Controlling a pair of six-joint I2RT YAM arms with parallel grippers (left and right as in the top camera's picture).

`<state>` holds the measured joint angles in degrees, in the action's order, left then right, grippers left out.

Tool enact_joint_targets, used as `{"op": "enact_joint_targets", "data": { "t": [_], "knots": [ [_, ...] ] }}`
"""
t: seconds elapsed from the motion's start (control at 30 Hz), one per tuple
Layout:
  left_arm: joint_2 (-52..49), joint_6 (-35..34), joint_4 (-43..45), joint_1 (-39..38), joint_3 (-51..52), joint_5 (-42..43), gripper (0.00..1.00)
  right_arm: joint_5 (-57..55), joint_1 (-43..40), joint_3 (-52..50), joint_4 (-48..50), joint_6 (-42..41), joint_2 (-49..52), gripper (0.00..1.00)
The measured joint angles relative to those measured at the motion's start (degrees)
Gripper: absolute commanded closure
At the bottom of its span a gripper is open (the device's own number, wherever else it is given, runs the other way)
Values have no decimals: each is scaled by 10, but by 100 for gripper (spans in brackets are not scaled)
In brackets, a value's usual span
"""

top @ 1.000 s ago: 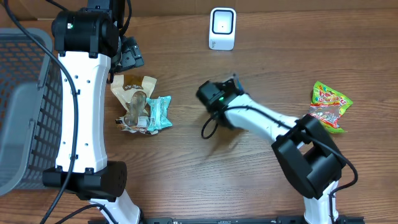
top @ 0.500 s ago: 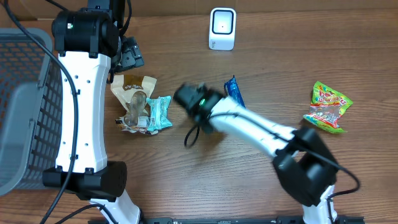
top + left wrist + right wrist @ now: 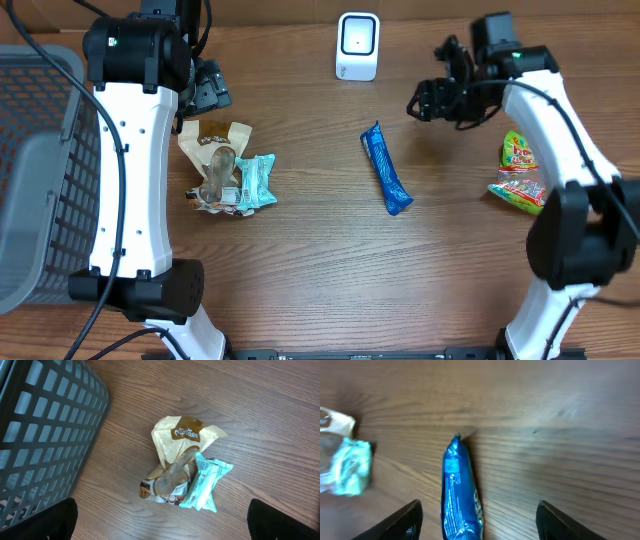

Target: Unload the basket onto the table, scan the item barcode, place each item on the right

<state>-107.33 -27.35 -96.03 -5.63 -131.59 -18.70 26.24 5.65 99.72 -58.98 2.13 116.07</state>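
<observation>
Over on the left nothing stirs: beside the grey mesh basket (image 3: 30, 150), the left gripper (image 3: 208, 92) hangs spread and empty above a tan foil pouch (image 3: 215, 145) and a teal plastic wrapper (image 3: 255, 180). In the middle, the long blue foil snack packet (image 3: 386, 168) now lies alone on the wooden table (image 3: 300, 280), below and a little right of the small white barcode scanner (image 3: 357, 45). The right gripper (image 3: 425, 100), crouched low over that spot a second ago, has let go and swung up near the green sweet bag (image 3: 525, 170), fingers apart and holding nothing. So I'd say the packet is set down, not facing the scanner.
</observation>
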Motion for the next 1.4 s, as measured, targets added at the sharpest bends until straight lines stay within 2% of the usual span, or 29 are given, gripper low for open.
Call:
{"op": "enact_joint_targets", "data": {
  "t": [0.17,0.33,0.5,0.7,0.93,1.0,1.07,1.1,1.2,1.4],
  "knots": [
    [0,0,0,0,0,0,0,109,-7,-10,2,26,89,27],
    [0,0,0,0,0,0,0,150,15,-14,5,40,130,27],
    [0,0,0,0,0,0,0,167,28,-14,12,45,137,28],
    [0,0,0,0,0,0,0,167,27,-14,15,49,143,38],
    [0,0,0,0,0,0,0,166,28,-34,49,49,158,41],
    [0,0,0,0,0,0,0,170,29,-39,61,50,158,48],
    [0,0,0,0,0,0,0,174,31,-45,67,51,158,62],
    [0,0,0,0,0,0,0,174,33,-48,70,53,158,73],
    [0,0,0,0,0,0,0,179,38,-54,74,45,158,96],
    [0,0,0,0,0,0,0,183,39,-53,55,30,158,96]
  ]
}}
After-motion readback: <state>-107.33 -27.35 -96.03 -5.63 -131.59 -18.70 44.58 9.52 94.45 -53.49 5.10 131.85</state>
